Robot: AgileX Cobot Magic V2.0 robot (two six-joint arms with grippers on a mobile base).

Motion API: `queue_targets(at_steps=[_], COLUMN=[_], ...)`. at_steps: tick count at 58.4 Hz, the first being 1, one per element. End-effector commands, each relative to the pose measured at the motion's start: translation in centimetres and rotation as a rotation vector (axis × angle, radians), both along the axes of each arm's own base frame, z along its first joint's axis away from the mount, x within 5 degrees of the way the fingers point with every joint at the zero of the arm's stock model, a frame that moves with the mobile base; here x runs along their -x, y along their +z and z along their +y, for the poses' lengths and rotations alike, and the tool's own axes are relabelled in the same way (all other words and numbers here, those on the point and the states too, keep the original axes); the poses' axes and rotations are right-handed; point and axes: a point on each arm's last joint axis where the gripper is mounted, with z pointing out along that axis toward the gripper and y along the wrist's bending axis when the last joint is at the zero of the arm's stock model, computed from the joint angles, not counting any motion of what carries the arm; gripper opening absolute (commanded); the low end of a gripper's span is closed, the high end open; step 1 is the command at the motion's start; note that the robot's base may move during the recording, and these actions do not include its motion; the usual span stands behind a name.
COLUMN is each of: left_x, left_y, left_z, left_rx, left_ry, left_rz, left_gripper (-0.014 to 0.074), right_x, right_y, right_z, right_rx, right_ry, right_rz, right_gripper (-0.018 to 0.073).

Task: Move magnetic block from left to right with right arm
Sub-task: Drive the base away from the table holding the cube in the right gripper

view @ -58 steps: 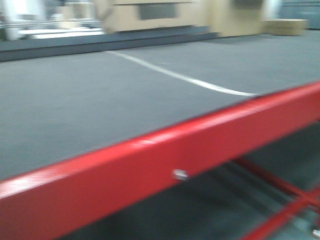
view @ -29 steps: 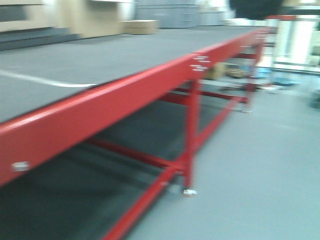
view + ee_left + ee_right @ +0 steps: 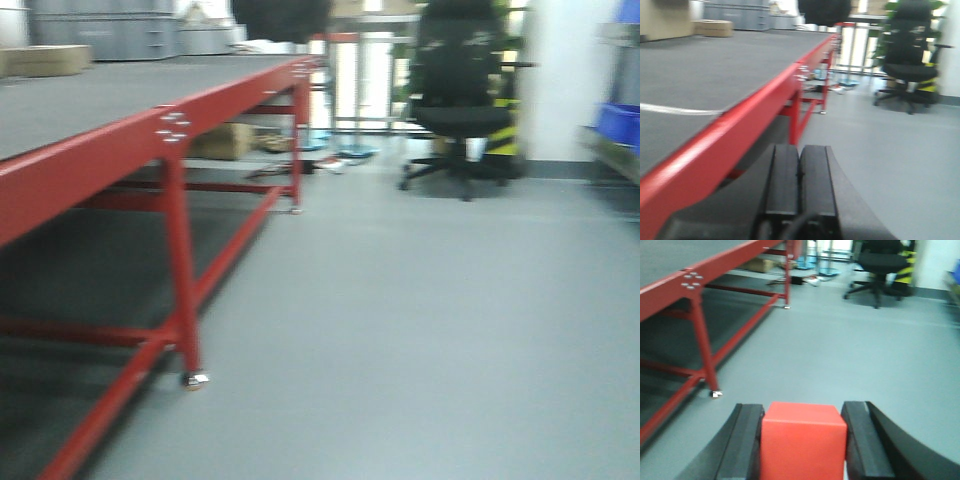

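Across most of the front view I see bare grey floor point(image 3: 420, 330). The long red-framed table point(image 3: 170, 125) runs away along the left side, and a black office chair point(image 3: 460, 110) stands at the far end, right of the table.

From the right wrist view, the right gripper point(image 3: 802, 412) points forward and roughly level over open floor. The table's leg and rail are off to its left, well apart from it. Its two black fingers point(image 3: 747, 440) are clamped on the magnetic block point(image 3: 803, 445), one against each side face. The red cube sits square between them with its top face showing. As a cube it has no long axis to line up.

The left gripper point(image 3: 799, 149) has its fingers pressed together on nothing, and it hangs just beside the table's red rail.

My judgement is that the block is already carried by the correct arm. What matters next is that the table lies to the left of that hand, and I can see a shelf with blue bins on the right.
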Motion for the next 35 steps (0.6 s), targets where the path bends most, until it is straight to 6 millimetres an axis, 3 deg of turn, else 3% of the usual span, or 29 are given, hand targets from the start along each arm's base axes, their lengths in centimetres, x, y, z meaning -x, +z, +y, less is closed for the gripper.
queue_targets(at_steps=[1,35], left_x=[0.14,0.14], left_y=[0.5,0.5], left_z=[0.06,0.06], left_rx=[0.013,0.013], left_ry=[0.004,0.004], left_rz=[-0.09,-0.09], left_gripper=[-0.0126,-0.0126], right_x=[-0.04,-0.04], right_y=[1.51,1.51], right_z=[0.09,0.09], right_rx=[0.004,0.004], right_ry=[0.012,0.012], right_rz=[-0.101,-0.101], right_gripper=[0.0134,0.0134])
